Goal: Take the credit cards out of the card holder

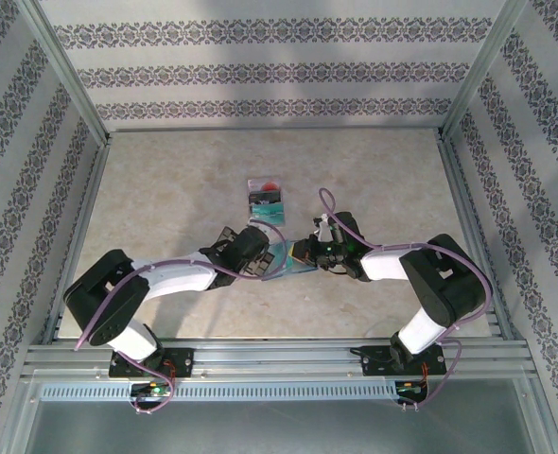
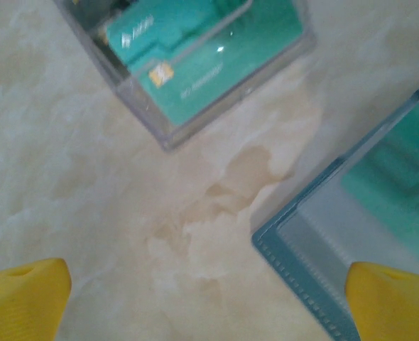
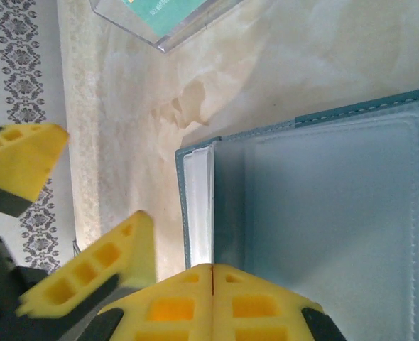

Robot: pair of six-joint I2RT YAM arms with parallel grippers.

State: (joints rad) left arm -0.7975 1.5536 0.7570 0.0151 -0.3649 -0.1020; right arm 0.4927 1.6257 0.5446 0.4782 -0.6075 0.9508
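The slate-blue card holder [image 1: 287, 260] lies open on the table between my two grippers. My right gripper [image 3: 211, 273] is shut at its near edge, where a white strip [image 3: 198, 206] and the panel's edge [image 3: 323, 213] run in under the closed tips. My left gripper [image 2: 206, 278] hangs open over bare table at the holder's corner [image 2: 316, 245]. A teal-green card [image 2: 401, 177] shows blurred inside the holder. Other credit cards [image 1: 265, 197], teal-green, dark and red, lie in a clear case [image 2: 195, 57] farther back.
The marble-patterned tabletop [image 1: 165, 189] is ringed by patterned walls and metal rails [image 1: 80, 218]. The left gripper's yellow fingers [image 3: 25, 160] hang close beside my right gripper. The clear case's corner [image 3: 168, 37] sits just beyond the holder.
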